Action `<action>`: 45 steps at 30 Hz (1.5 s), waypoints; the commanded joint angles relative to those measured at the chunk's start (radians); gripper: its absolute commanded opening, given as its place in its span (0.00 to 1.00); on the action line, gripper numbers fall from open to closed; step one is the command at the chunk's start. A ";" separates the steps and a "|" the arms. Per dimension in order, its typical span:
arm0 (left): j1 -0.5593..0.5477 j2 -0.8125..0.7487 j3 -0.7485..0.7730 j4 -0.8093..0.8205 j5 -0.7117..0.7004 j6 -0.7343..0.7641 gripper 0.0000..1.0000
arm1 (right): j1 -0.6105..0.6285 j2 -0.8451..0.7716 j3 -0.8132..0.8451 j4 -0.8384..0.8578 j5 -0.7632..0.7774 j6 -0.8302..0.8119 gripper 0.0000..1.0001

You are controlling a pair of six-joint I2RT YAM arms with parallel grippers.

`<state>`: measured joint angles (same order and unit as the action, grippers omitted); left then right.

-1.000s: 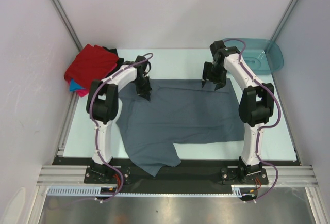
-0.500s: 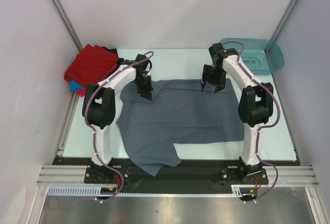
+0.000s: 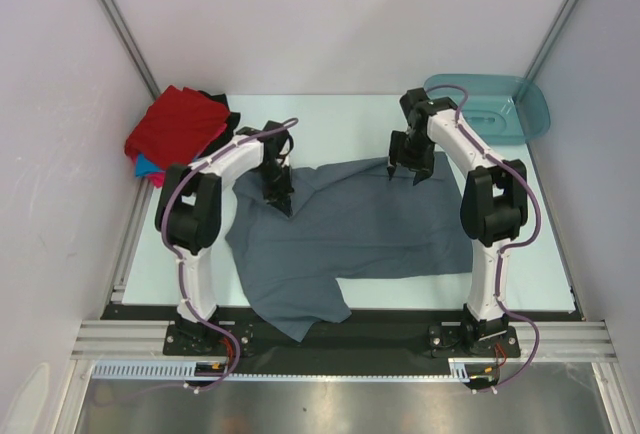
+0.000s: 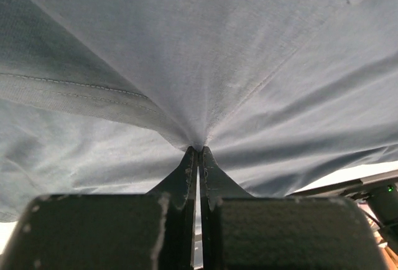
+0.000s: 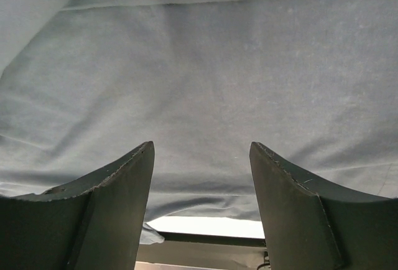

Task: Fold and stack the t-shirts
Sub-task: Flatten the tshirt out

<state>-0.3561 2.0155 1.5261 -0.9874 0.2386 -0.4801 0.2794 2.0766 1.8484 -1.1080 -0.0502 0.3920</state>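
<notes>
Here, one grey-blue t-shirt [image 3: 370,229] spread, one teal tub [image 3: 530,114]

The left white-shelled arm [image 3: 196,274] and the right white-shelled arm [image 3: 487,274] are wearing black joint housings, each trailing a looping purple cable [image 3: 537,216]. The left black end effector [image 4: 198,150] and right black end effector [image 5: 201,147] are showing pale scuffs.

Nothing I can read on any of my feeds, no lettering, logos or numbers anywhere. The grey-blue t-shirt [image 3: 380,224] in the middle is just plain cloth in all three views. The piled t-shirts [image 3: 175,126] at 10 o'clock and the teal tub [image 3: 522,114] at 2 o'clock are too small to make out any label.
</notes>
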 commanded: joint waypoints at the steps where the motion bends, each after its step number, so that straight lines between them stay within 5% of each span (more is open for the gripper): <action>1: -0.009 -0.078 -0.010 -0.019 0.033 -0.008 0.00 | 0.010 -0.007 -0.014 0.005 0.009 0.011 0.69; 5: -0.009 -0.069 -0.015 -0.010 0.056 -0.005 0.01 | 0.017 -0.006 -0.028 0.010 0.012 0.015 0.69; 8: -0.009 -0.061 -0.009 0.007 0.048 0.006 0.99 | 0.017 -0.007 -0.040 0.017 0.048 0.015 0.69; 12: -0.010 -0.089 0.028 0.088 0.036 0.020 1.00 | -0.009 -0.001 -0.066 0.037 0.147 0.013 0.71; 22: -0.007 -0.017 0.207 0.093 -0.088 0.051 1.00 | -0.187 0.072 -0.042 0.184 -0.031 0.028 0.67; 34: -0.007 0.045 0.295 0.073 -0.105 0.060 1.00 | -0.255 0.238 0.150 0.198 -0.102 0.111 0.66; 45: -0.009 0.055 0.330 0.046 -0.105 0.057 1.00 | -0.270 0.178 0.049 0.189 -0.063 0.194 0.66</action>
<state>-0.3607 2.0739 1.8164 -0.9302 0.1413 -0.4362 0.0116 2.3039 1.9293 -0.9134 -0.1371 0.5453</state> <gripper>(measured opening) 0.996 0.660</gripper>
